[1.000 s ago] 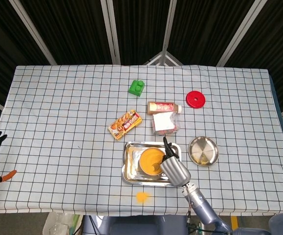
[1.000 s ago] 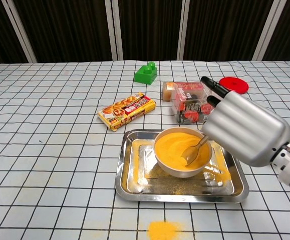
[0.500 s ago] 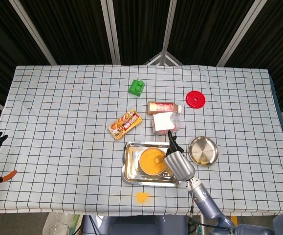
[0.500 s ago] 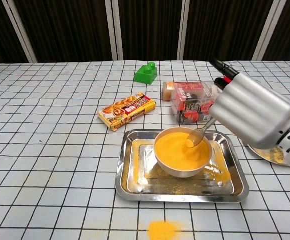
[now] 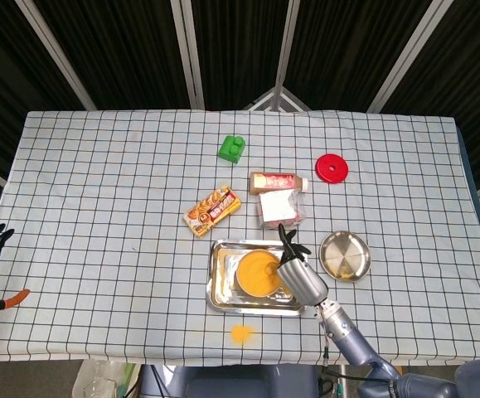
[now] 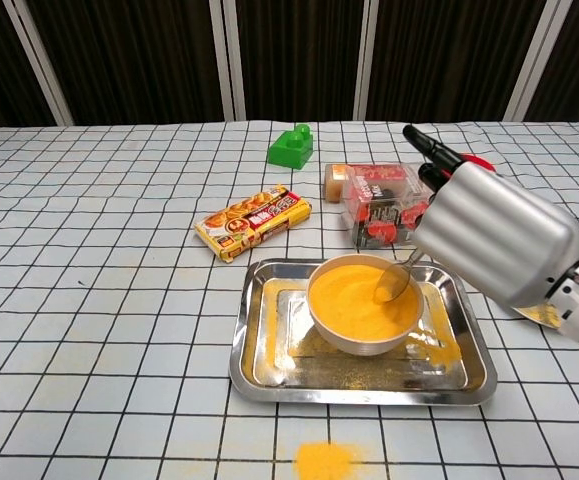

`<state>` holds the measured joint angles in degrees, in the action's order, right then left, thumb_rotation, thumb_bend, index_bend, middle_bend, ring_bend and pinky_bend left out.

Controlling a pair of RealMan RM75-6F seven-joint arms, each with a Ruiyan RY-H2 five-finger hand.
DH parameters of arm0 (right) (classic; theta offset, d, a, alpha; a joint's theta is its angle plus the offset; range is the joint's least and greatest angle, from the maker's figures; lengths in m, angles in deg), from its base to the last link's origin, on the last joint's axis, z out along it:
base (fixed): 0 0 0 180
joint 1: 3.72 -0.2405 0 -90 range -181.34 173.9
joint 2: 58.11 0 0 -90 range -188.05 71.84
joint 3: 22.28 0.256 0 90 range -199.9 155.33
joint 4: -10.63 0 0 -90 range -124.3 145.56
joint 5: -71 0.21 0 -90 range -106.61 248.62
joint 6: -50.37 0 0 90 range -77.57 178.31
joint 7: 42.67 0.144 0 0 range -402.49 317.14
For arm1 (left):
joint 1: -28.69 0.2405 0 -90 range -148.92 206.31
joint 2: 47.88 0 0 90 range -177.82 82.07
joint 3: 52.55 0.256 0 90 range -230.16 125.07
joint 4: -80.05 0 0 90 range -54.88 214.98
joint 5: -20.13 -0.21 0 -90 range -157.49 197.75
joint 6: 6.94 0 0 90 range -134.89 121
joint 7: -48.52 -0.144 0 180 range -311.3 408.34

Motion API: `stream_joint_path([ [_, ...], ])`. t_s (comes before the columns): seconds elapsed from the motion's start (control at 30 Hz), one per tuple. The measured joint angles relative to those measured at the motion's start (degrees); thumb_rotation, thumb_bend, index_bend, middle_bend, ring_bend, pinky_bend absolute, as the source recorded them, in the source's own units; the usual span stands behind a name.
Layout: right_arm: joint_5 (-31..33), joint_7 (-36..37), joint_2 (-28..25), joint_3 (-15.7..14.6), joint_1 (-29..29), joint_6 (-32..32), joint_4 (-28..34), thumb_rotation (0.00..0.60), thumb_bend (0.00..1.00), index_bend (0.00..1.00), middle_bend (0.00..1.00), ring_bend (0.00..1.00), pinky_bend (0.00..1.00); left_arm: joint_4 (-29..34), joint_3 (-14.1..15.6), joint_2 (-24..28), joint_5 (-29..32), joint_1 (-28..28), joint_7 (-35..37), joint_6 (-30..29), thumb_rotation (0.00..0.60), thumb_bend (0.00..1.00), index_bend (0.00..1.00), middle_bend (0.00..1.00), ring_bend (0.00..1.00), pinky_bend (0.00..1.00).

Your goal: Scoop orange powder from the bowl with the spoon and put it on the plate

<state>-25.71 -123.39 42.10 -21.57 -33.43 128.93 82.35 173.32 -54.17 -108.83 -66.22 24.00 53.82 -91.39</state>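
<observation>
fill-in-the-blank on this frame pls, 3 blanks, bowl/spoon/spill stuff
The right hand holds the spoon with its tip in the ____ powder.
The bowl sits inside a steel ____.
Spilled powder lies on the cloth, on the ____ side of the tray.

Missing words: orange; tray; near

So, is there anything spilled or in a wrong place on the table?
Yes. A small pile of orange powder lies on the tablecloth in front of the tray, outside it. More powder is scattered on the tray floor beside the bowl. The round plate shows no obvious heap.
</observation>
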Motion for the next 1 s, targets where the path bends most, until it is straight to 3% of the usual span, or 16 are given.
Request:
stream_joint_path([
  [0.3,-0.3,-1.5,1.1,0.8,0.3,-0.5,-2.4,0.6,0.87,0.75,0.67,0.31,0.0,0.0,0.0,0.0,0.0,0.0,0.0,0.1,0.6,0.01,0.0,0.0,0.0,0.0],
  [0.53,-1.3,-0.3,2.2,-0.2,0.6,-1.0,-2.7,0.6,0.87,0.75,0.67,0.31,0.0,0.0,0.1,0.0,-0.1,-0.1,-0.1,0.2,0.6,0.01,0.0,0.0,0.0,0.0],
  [1.0,-4.1,-0.8,2.4,0.3,0.8,-1.2,1.3,0.6,0.87,0.75,0.67,0.31,0.0,0.1,0.0,0.0,0.3,-0.1,-0.1,0.2,0.6,0.01,0.0,0.0,0.0,0.0],
])
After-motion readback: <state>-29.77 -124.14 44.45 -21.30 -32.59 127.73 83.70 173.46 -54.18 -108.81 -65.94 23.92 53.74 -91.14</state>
